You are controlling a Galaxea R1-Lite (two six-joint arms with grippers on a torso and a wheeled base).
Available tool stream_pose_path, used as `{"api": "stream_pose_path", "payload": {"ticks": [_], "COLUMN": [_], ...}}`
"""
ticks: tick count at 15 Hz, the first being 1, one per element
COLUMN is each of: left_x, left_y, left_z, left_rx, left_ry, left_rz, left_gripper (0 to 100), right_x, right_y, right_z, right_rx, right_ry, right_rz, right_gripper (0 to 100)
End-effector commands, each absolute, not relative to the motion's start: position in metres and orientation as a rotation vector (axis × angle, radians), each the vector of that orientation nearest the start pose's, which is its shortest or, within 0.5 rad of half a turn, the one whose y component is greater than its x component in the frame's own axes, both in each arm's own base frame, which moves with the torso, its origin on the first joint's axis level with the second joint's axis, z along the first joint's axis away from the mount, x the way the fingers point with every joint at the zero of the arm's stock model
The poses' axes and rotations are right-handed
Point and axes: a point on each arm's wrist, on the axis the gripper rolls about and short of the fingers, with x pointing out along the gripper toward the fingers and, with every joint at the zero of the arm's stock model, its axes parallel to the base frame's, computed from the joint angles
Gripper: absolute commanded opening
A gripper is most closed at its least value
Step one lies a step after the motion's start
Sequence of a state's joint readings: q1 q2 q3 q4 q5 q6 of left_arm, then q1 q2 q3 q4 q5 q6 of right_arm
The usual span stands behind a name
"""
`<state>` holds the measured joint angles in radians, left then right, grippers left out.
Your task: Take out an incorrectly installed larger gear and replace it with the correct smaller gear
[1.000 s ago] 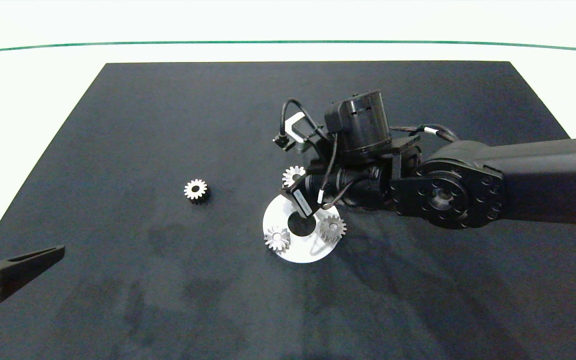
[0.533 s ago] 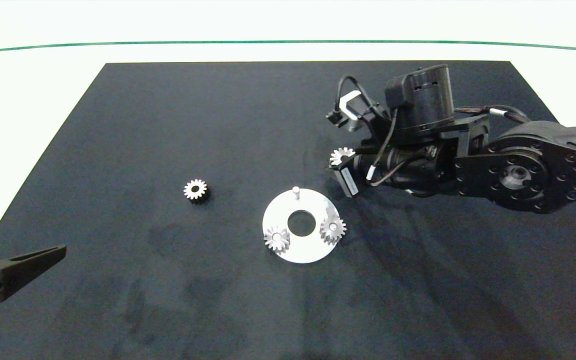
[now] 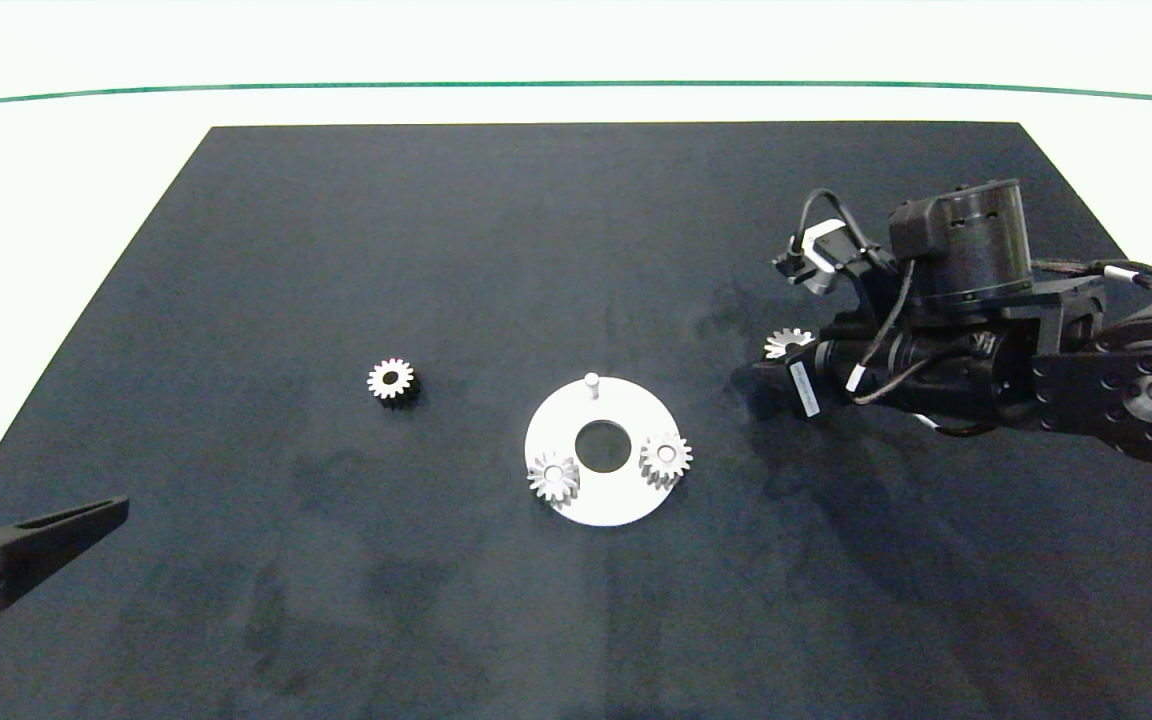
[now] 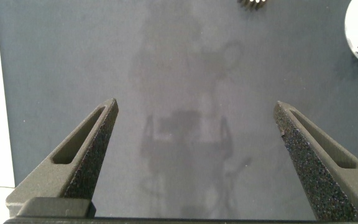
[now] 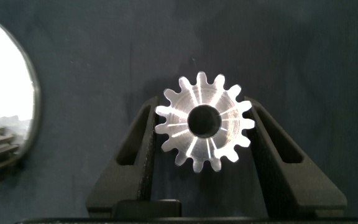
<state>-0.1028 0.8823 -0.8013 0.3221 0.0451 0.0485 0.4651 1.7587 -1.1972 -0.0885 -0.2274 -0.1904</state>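
Silver larger gear (image 5: pixel 204 121), black mat (image 3: pixel 436 250)

larger gear (image 5: pixel 204 121) clamped, right gripper (image 5: pixel 204 149), seemingly aloft

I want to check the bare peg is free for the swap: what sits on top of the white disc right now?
On the white disc: two all-silver gears, each on its own spot, and one bare peg. The larger gear is off it, clamped in the right gripper. Nothing covers the disc.

Landmark: plate (image 3: pixel 600 500). Its bare peg (image 3: pixel 591 380), at the far rim, has open mat around it. Two silver gears (image 3: pixel 553 477) (image 3: pixel 665 459) flank the centre hole. My right gripper (image 3: pixel 781 360) and larger gear (image 3: pixel 787 342) sit well right of it. Smaller gear (image 3: pixel 392 380) lies alone to its left.
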Motion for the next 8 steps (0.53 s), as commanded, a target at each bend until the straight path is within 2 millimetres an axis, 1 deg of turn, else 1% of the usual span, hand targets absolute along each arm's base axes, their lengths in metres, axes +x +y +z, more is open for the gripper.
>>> {"api": "stream_pose_path", "payload": {"ticks": [1,5,6,8], "left_x": [0.0828,0.0836,0.0836,0.0836], "left_y": [-0.0074,-0.0076,-0.0076,-0.0076], "left_z": [0.2513,0.2498,0.2498,0.2498], "left_rx": [0.078,0.079,0.079,0.079], "left_ry": [0.404,0.412,0.412,0.412], "left_rz": [-0.064,-0.066,-0.066,-0.066], "left_gripper": [100,100,100,100], "right_x": [0.2983,0.2963,0.2943,0.2922], "right_y": [0.1376,0.1367,0.1357,0.1348], "right_z": [0.2094,0.2041,0.2031,0.2034], "right_rx": [-0.342,-0.342,-0.343,-0.343], "right_ry": [0.447,0.465,0.47,0.471], "right_rz": [0.254,0.254,0.254,0.259], "right_gripper": [34,34,100,100]}}
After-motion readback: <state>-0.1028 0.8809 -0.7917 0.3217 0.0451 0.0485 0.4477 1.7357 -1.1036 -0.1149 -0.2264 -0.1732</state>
